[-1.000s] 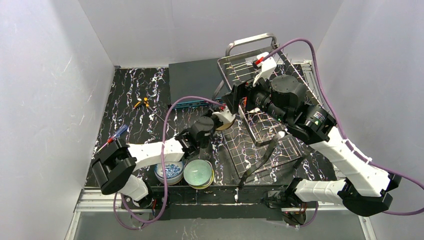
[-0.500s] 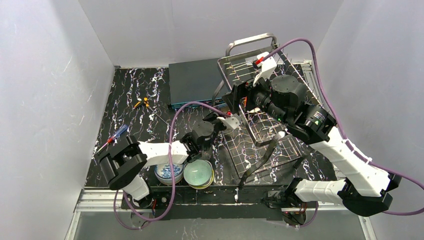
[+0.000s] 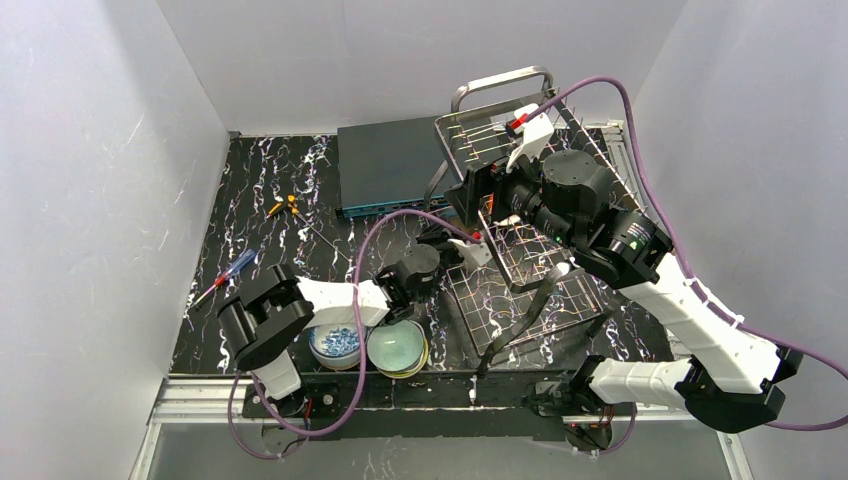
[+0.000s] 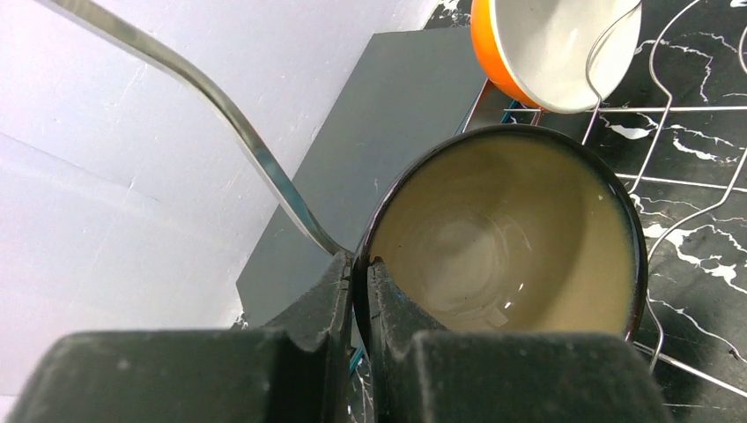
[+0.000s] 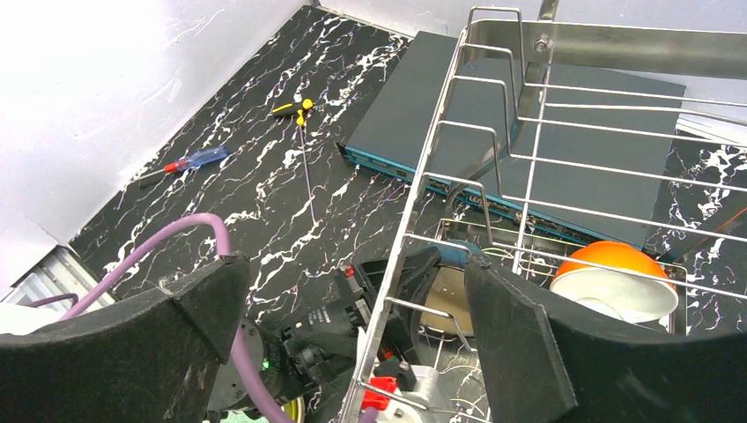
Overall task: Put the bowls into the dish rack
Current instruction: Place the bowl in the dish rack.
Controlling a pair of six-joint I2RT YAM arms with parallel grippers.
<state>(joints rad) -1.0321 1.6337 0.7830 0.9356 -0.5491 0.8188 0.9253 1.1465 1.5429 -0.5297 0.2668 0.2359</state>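
My left gripper (image 4: 361,263) is shut on the dark rim of a beige bowl (image 4: 511,238), held on edge just inside the left side of the dish rack (image 3: 520,290). From above, this gripper (image 3: 455,250) sits at the rack's near-left wires. A white bowl with an orange outside (image 4: 555,48) leans in the rack behind the beige one. My right gripper (image 5: 352,335) hangs wide open over the rack's left rim, with nothing held between its fingers (image 5: 546,344). A blue-patterned bowl (image 3: 337,343) and a pale green bowl (image 3: 397,347) stacked on lime ones sit at the table's front edge.
A flat dark-teal box (image 3: 390,160) lies behind the rack's left end. A yellow-handled tool (image 3: 285,207) and a blue and red screwdriver (image 3: 228,275) lie at the left. The left arm's purple cable (image 3: 365,260) arcs over the table.
My left arm has swung right, carrying the beige bowl from beside the rack to inside its left wires. The right arm has not moved.
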